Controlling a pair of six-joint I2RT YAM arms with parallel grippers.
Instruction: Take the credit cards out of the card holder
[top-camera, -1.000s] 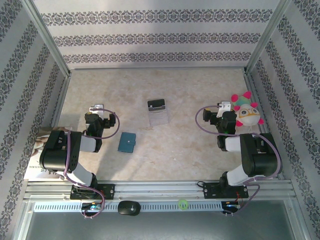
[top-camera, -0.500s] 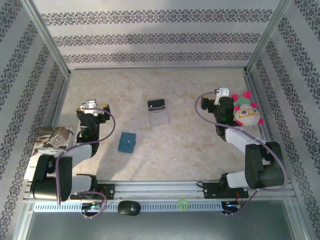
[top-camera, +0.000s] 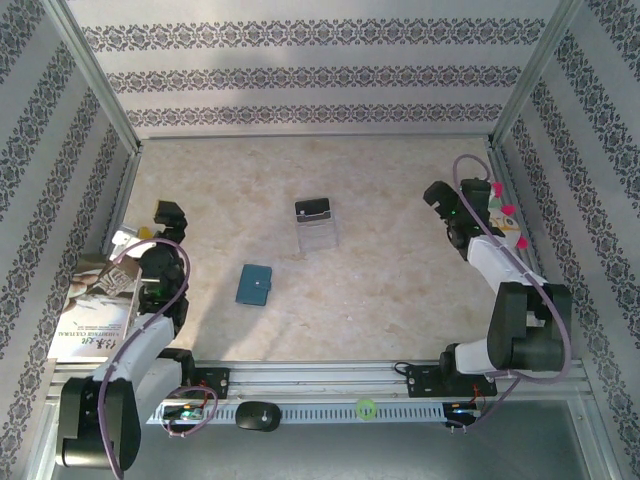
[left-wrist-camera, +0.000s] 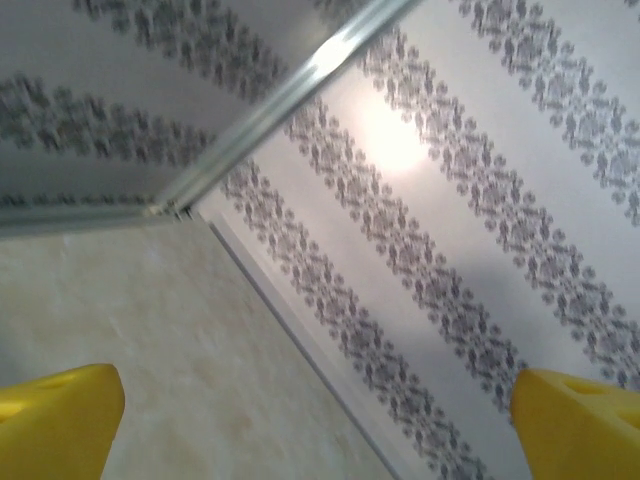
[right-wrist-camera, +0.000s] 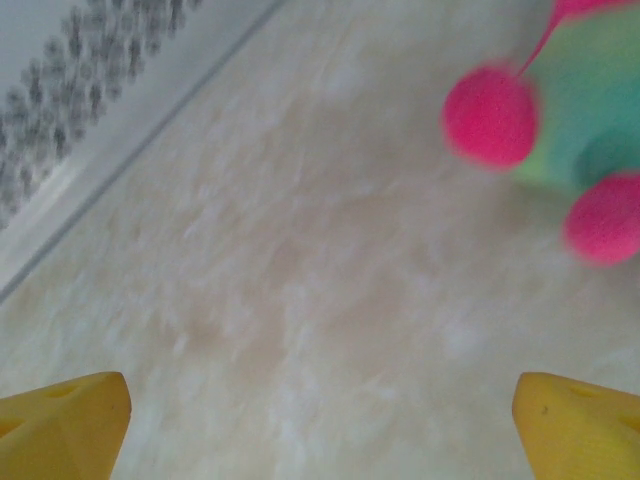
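The tabletop (top-camera: 400, 290) is seen to be a pale beige surface with a marbled, cloudy pattern, matte and flat. It is enclosed on three sides by white walls (top-camera: 300, 70) printed with bands of small dark ornament, and slanted aluminium posts (top-camera: 95, 75) are set at the corners. A ribbed metal rail (top-camera: 320, 378) is fixed along the near edge.

The card holder (top-camera: 255, 284) is found lying flat and closed on the tabletop, left of centre and nearer the front; it is a small teal rectangle with a snap tab on its right side. A clear plastic stand (top-camera: 317, 232) topped by a black piece is placed just beyond it, apart from it. A printed magazine (top-camera: 88, 318) is laid at the left edge, partly under the left arm.

The left tool (top-camera: 168, 213) is held over the left side of the tabletop, well apart from the card holder. In the left wrist view its blunt yellow fingers (left-wrist-camera: 55, 420) are shown spread wide, with nothing between them.

The right tool (top-camera: 438, 192) is held at the far right; its yellow fingers (right-wrist-camera: 580, 425) are likewise spread apart and empty. Close beside it a soft plush toy (right-wrist-camera: 585, 90) is seen, teal-green with fuzzy pink balls, though it is blurred.
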